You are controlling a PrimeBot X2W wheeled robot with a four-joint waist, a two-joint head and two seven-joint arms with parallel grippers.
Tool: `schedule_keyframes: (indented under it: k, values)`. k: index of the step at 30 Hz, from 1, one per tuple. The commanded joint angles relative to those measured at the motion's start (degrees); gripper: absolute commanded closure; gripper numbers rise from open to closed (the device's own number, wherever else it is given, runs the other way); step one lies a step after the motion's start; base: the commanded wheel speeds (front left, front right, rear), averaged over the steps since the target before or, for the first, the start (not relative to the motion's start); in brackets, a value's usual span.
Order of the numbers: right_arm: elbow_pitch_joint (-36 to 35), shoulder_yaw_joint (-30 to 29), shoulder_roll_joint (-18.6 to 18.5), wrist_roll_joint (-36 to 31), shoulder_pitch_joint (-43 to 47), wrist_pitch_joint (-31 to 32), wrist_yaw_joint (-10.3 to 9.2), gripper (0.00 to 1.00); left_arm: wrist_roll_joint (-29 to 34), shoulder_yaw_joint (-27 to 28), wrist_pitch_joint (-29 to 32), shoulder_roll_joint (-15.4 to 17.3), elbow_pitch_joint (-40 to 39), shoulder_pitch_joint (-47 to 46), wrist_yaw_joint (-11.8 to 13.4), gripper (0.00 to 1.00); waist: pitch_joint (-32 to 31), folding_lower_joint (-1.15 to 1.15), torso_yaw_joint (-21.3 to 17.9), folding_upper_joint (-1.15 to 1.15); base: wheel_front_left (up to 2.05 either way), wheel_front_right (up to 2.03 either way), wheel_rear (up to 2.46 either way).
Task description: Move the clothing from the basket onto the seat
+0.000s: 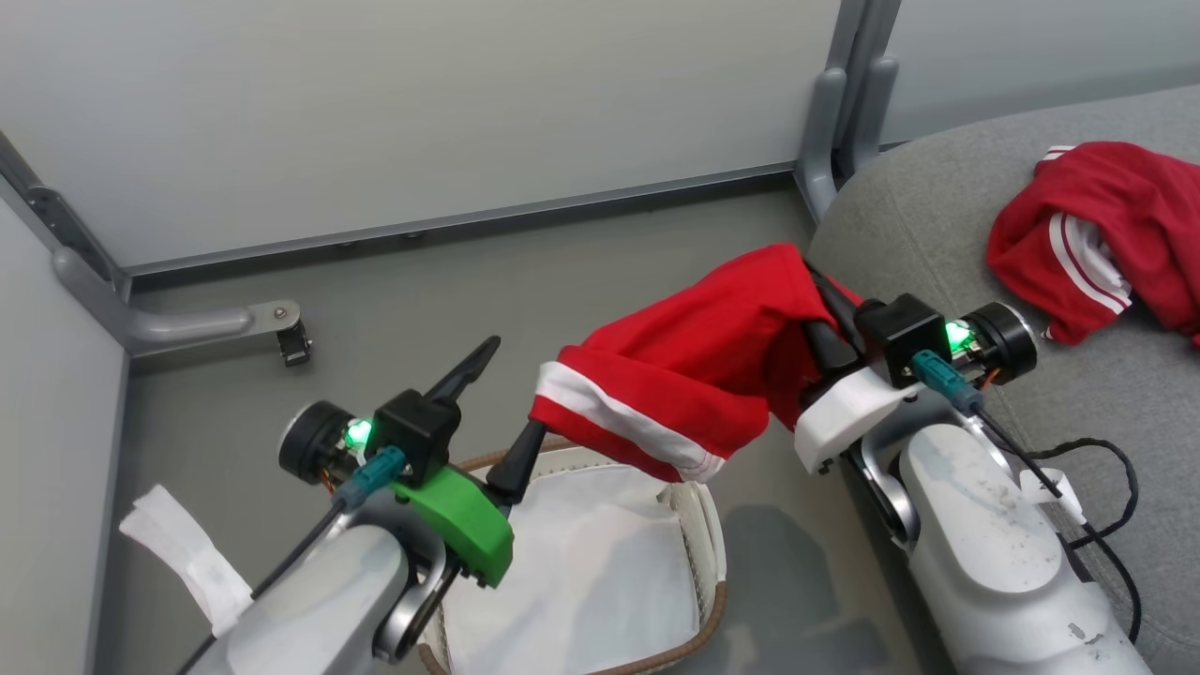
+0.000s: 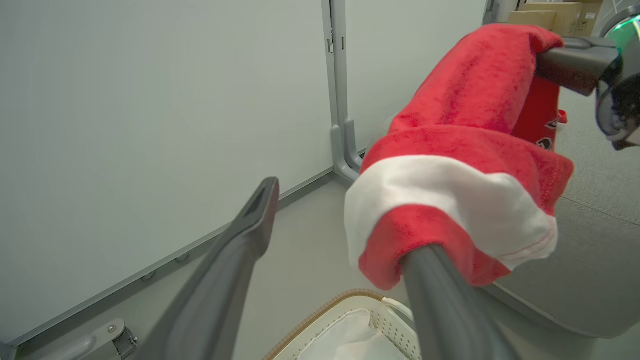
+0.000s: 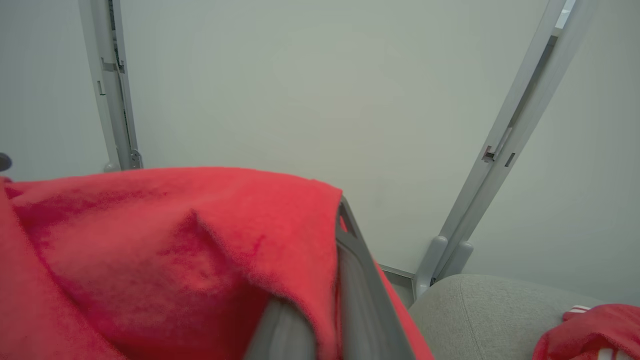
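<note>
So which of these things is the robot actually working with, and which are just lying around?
Part of the job: lifted red garment, second red garment lying on the grey seat, white basket, right end effector gripping the lifted one.
Just lying about: white sheet in the basket, black cable, cardboard boxes.

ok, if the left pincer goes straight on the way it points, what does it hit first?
The red garment: its white-banded end hangs over one finger of the open left pincer. Past that, the line looks free over the floor to the pale wall panel near the grey post; depth unclear.
</note>
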Motion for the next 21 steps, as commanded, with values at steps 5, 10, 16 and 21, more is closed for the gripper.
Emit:
schedule_keyframes:
  k: [5,10,16,21]
  values:
    - [-1.5,-3.6,-1.0,-1.4,2.1,-0.3,-0.08,1.00,2.2,2.5,-0.2,-1.9,-1.5,5.9,-0.3,0.00,0.3,0.00,-0.2,0.00,0.00,0.00,0.00]
    - [-2.8,-7.2,-1.4,-2.3,3.0,-0.3,-0.08,1.00,4.1,4.4,-0.1,-3.5,-1.8,9.2,-1.4,0.00,0.6,0.00,-0.8,0.00,0.00,0.00,0.00]
    - [-4.4,-10.0,-2.4,-3.1,4.4,-0.3,-0.08,1.00,6.2,6.2,-0.1,-5.5,-1.5,11.3,-2.7,0.00,0.9,0.00,-2.2,0.00,0.00,0.00,0.00]
    - [-5.5,-11.4,-2.6,-3.6,6.2,-0.3,-0.08,1.00,7.6,7.9,-0.1,-6.9,-1.1,12.1,-3.5,0.00,1.3,0.00,-4.5,0.00,0.00,0.00,0.00]
